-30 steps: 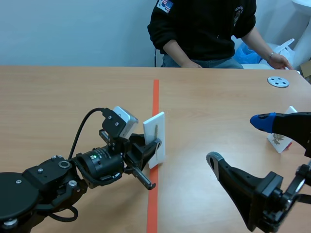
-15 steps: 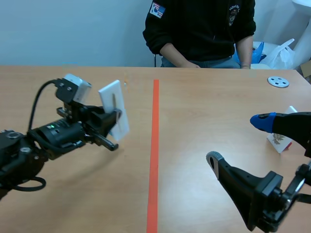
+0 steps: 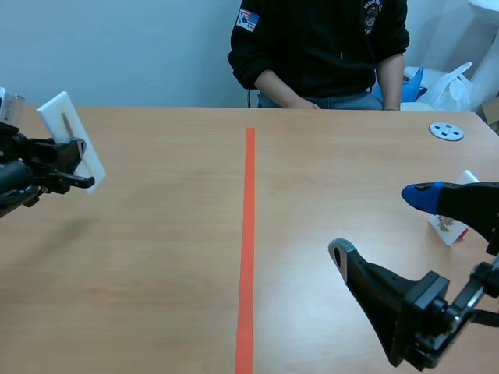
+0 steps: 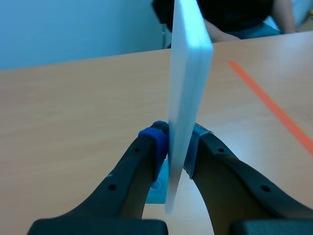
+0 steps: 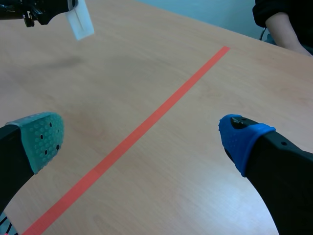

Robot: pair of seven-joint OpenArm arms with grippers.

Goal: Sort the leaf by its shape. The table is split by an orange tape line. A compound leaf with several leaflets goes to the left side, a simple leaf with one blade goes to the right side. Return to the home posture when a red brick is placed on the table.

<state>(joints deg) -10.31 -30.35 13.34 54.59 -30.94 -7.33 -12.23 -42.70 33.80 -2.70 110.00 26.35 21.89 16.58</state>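
Out at the scene's left edge, well left of the orange tape line [image 3: 248, 234]: left gripper [image 3: 78, 165] clenched on a white card [image 3: 72, 140], held up off the table [image 3: 156, 265]. Card tilted, top leaning left, a thin dark mark on its face; leaf shape impossible to tell. Edge-on in the left wrist view, pinched low down between the blue pad [image 4: 155, 142] and its grey-green partner. Near right, on the right of the line: right gripper [image 3: 380, 224] released, fingers spread wide, nothing between them, only bare wood and tape below. Just beyond its blue-tipped finger, a second small card [image 3: 451, 226] with a printed picture, partly hidden. Farther off on the right, a grey disc [image 3: 447, 131]. At the far side, a person [image 3: 320, 47] in a dark top, seated, forearms at the table's edge.
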